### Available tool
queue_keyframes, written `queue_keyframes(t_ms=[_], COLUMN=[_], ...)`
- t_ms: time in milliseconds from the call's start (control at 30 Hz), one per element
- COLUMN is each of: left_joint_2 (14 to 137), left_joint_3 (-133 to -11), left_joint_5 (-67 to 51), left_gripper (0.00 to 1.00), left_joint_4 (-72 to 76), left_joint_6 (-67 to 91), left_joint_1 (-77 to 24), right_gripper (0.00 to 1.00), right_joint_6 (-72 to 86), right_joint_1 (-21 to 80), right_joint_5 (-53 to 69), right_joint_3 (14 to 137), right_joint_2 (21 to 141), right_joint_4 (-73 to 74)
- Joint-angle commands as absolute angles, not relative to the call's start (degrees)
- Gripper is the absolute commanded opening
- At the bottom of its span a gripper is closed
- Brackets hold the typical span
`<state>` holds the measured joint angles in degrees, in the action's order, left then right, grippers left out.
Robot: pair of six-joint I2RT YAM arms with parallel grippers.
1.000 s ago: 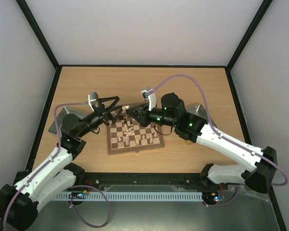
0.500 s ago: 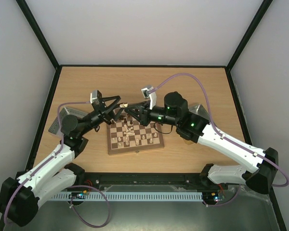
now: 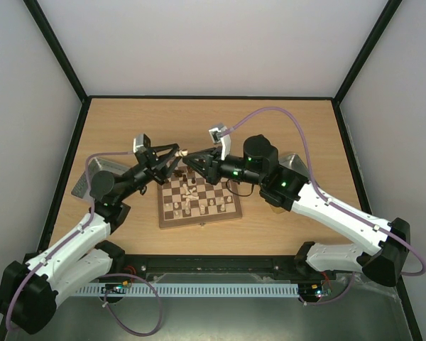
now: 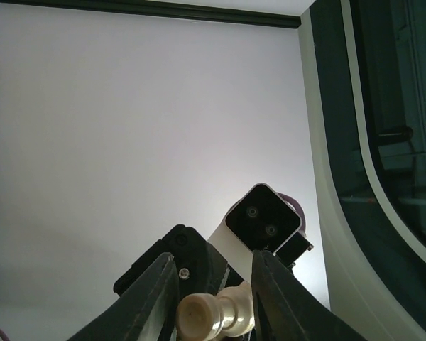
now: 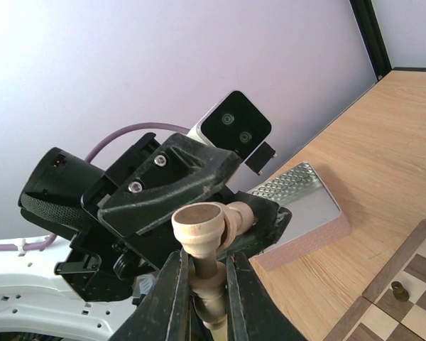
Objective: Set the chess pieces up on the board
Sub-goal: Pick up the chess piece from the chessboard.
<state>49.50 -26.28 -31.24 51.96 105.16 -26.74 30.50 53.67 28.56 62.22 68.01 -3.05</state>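
The board (image 3: 199,223) lies mid-table with several pale and dark chess pieces (image 3: 192,202) scattered on its squares. Above its far edge the two grippers meet tip to tip. My right gripper (image 3: 187,158) (image 5: 206,254) is shut on the stem of a pale chess piece (image 5: 199,222) (image 3: 184,153), base outward. My left gripper (image 3: 177,155) (image 4: 213,257) has its fingers against both ends of a pale piece (image 4: 213,316) lying across its jaws. In the right wrist view a second pale turned shape (image 5: 245,212) shows behind the base; I cannot tell if it is another piece.
A grey metal tray (image 3: 92,174) (image 5: 298,192) sits left of the board, partly under the left arm. Another tray (image 3: 291,162) lies right of the board under the right arm. The board's corner (image 5: 405,298) holds a dark piece (image 5: 396,288). Black frame posts edge the table.
The left gripper's jaws have closed from wide open onto the pale piece at the right gripper's tip. Both arms have barely moved; the right gripper stays shut.
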Motion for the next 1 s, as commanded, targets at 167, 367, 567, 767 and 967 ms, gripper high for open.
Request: queue_keyframes(t_ms=[167, 367, 567, 767, 967], left_joint_2=[49.25, 48.71, 46.01, 45.77, 52.25], left_joint_3=[-26.12, -26.53, -30.03, -40.37, -46.96], left_joint_5=[-29.58, -29.04, -27.17, -18.7, -4.56], left_gripper=[0.17, 0.08, 0.08, 0.09, 0.12], left_joint_4=[53.31, 50.47, 32.78, 3.58, -13.13], left_joint_6=[104.94, 102.81, 90.84, 62.99, 42.1], left_joint_1=[-27.03, -27.07, -27.07, -28.19, -37.4], right_gripper=[0.08, 0.08, 0.08, 0.08, 0.08], right_joint_6=[31.29, 31.55, 31.26, 32.3, 35.99], right_joint_1=[54.14, 54.14, 54.14, 54.1, 54.12], right_joint_5=[28.74, 27.91, 21.5, 5.12, -18.5], right_joint_3=[61.54, 60.45, 59.23, 59.08, 59.26], right_joint_2=[66.68, 66.14, 63.21, 61.67, 61.61], right_joint_4=[-6.33, -6.05, -3.91, 3.19, 12.34])
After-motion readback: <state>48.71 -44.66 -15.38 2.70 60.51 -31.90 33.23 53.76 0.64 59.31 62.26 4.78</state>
